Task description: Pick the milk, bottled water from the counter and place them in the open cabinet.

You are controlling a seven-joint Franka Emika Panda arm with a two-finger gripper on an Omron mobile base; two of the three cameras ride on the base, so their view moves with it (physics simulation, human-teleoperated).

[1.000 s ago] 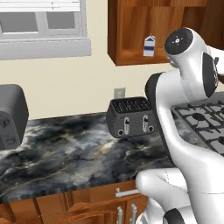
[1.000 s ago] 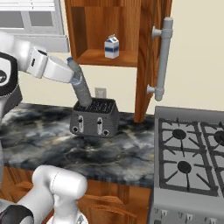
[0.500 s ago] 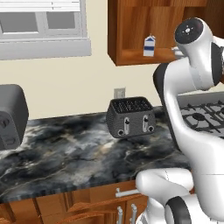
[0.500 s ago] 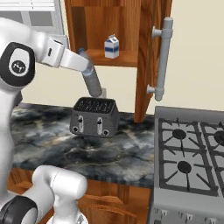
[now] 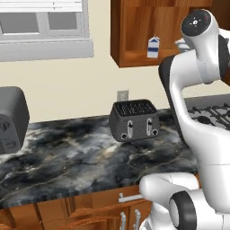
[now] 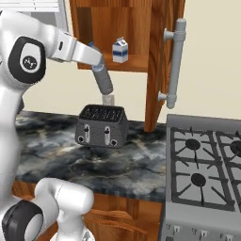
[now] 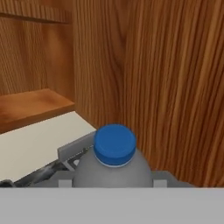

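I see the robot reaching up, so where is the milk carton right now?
The milk stands upright on the shelf of the open cabinet, above the toaster; in the left base view it sits just left of the arm's upper joint.

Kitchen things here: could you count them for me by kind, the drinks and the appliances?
Drinks: 2, the milk on the open cabinet shelf, and the bottled water held in the pincer.
Counter appliances: 2, the toaster and a dark appliance at the left edge.
Stoves: 1, the gas stove.
Total: 5
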